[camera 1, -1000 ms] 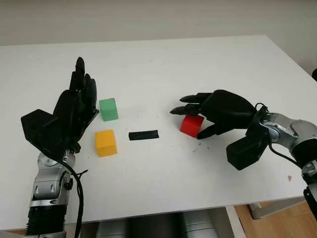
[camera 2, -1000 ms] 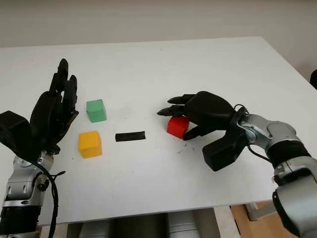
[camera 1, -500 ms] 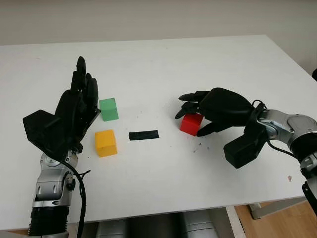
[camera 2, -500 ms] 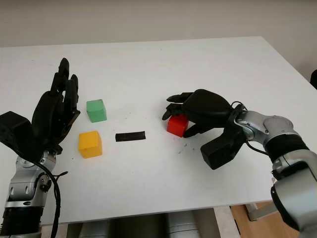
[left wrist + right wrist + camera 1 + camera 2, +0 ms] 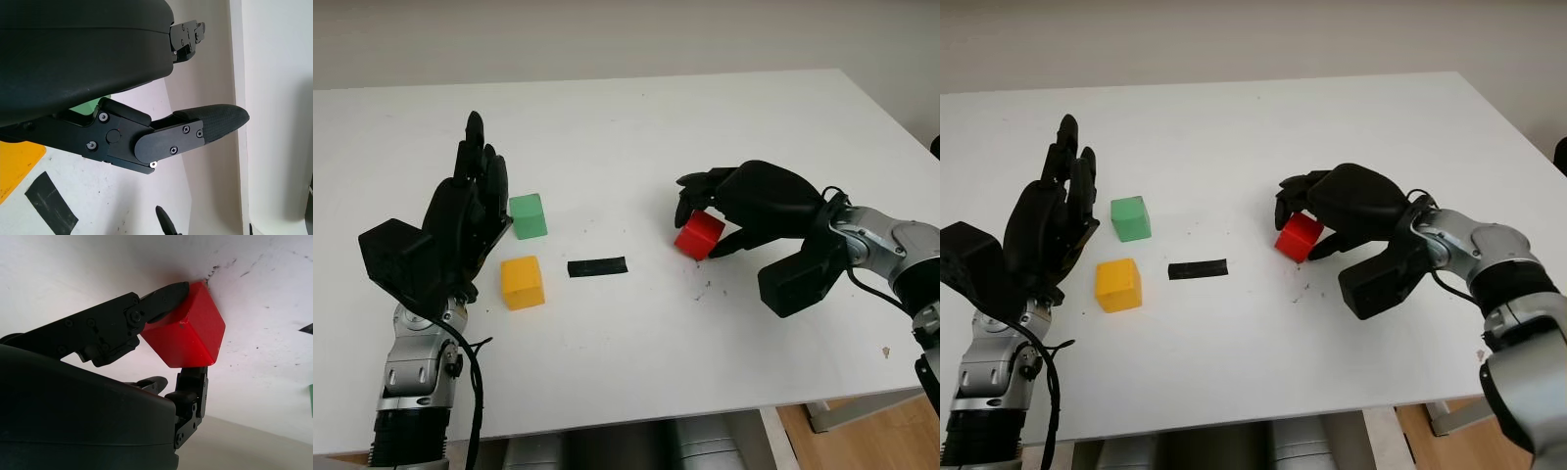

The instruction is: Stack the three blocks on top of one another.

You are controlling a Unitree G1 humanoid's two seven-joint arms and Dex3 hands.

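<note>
Right hand (image 5: 759, 208) fingers (image 5: 161, 301) pinching red block (image 5: 699, 235), tilted, barely off desk (image 5: 636, 323). Left hand (image 5: 460, 220) open, beside green block (image 5: 528, 215) and yellow block (image 5: 522, 281). 0 of 3 stacked; all stacking left.

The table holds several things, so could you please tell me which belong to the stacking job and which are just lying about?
Part of the job:
red block, tilted, gripped in the right hand
green block, on the table
yellow block, on the table
left hand, open, beside them

Lying about:
black tape strip
white table
</note>
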